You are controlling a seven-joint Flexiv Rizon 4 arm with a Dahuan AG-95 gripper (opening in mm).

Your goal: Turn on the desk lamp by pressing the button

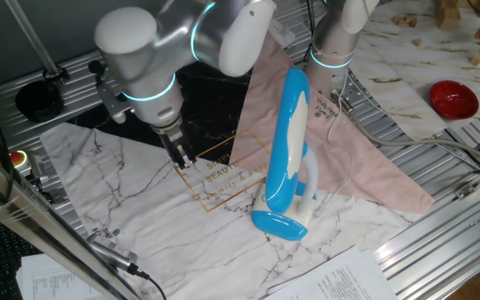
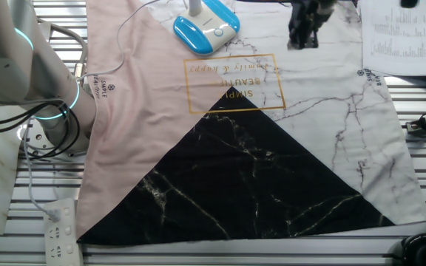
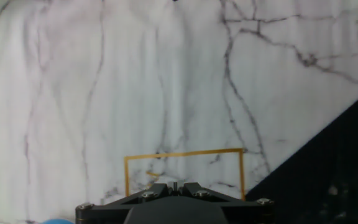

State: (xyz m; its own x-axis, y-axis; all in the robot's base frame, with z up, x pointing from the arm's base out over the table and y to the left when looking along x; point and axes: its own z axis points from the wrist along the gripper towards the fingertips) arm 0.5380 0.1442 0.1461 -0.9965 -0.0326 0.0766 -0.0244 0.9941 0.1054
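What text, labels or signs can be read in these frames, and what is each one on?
"SIMPLE BEAUTIFUL" and "Family & Happy": gold-framed print on the marble-pattern mat, seen upside down in the other fixed view.
"SIMPLE": small logo on the mat's pink section; the line beneath it is too small to read.
Printed paper sheets: too small to read.
Desk lamp: no readable marking.

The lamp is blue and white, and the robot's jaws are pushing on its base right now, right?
Not quite. The desk lamp is blue and white, but the gripper hangs over the marble cloth beside it, apart from the base. One fixed view shows the gap.
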